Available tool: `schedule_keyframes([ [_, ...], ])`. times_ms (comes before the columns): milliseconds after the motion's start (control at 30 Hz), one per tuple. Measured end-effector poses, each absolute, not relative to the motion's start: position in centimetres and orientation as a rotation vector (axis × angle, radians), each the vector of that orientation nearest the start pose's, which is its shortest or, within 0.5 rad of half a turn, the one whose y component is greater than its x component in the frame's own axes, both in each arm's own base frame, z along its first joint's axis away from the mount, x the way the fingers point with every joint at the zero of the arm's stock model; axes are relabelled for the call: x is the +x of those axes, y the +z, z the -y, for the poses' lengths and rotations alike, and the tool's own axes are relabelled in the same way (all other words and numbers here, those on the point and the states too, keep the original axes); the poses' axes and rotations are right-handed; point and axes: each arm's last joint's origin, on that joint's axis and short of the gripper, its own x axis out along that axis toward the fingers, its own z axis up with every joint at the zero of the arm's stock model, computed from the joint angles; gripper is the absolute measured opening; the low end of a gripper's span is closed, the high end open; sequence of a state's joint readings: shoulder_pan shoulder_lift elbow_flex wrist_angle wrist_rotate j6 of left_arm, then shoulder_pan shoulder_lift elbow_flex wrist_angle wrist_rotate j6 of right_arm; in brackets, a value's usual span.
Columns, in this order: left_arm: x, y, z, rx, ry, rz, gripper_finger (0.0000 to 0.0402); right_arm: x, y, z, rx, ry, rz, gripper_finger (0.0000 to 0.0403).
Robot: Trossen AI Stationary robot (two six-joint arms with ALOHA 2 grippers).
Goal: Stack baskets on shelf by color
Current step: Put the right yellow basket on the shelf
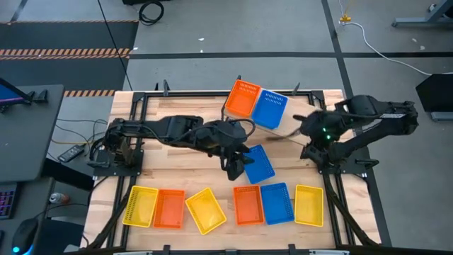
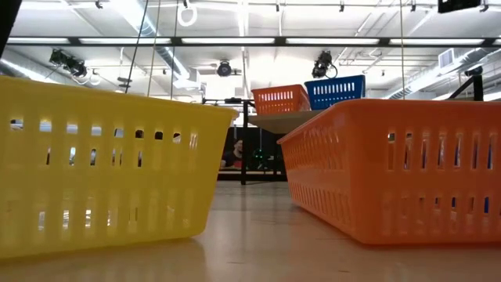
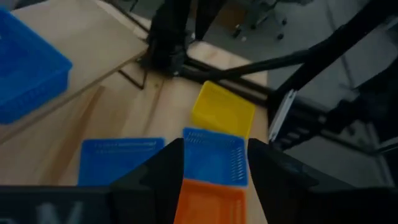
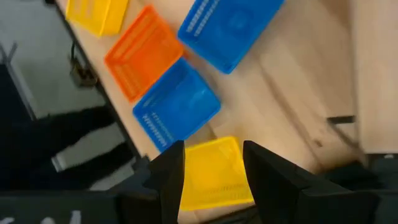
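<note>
Slatted wood spreads under both our arms, with the shelf (image 1: 287, 126) at the far edge already carrying an orange basket (image 1: 243, 98) and a blue basket (image 1: 270, 108) side by side. Our left gripper (image 1: 237, 167) hovers mid-table, fingers spread and holding nothing, high above the loose blue basket (image 1: 259, 163) (its long axis runs slantwise toward the near row). We judge the left arm the nearer one. Our right gripper (image 4: 212, 169) moves near the shelf's right end, jaws apart, empty.
</note>
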State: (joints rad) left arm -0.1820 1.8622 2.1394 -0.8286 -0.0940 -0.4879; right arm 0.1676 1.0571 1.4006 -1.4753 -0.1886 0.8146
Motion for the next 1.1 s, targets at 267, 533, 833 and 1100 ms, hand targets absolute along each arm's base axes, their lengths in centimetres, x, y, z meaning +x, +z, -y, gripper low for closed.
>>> schedule_keyframes([
  [267,39.6,41.8,9.7,-0.436,0.0,-0.528,0.0184,13.2,38.4,-6.7,0.712,-0.045,-1.309,0.017],
  [533,38.3,42.5,11.5,-0.448,-0.023,-0.527,0.0185,13.5,37.1,-11.3,0.68,-0.011,-1.344,0.0209],
  [833,37.2,44.1,14.3,-0.537,-0.098,-0.428,0.0183,13.8,31.2,-17.1,0.628,-0.06,-1.549,0.0297],
  [1100,35.9,45.8,15.2,-0.556,-0.156,-0.354,0.0177,13.8,27.9,-21.7,0.659,-0.078,-1.587,0.0304],
])
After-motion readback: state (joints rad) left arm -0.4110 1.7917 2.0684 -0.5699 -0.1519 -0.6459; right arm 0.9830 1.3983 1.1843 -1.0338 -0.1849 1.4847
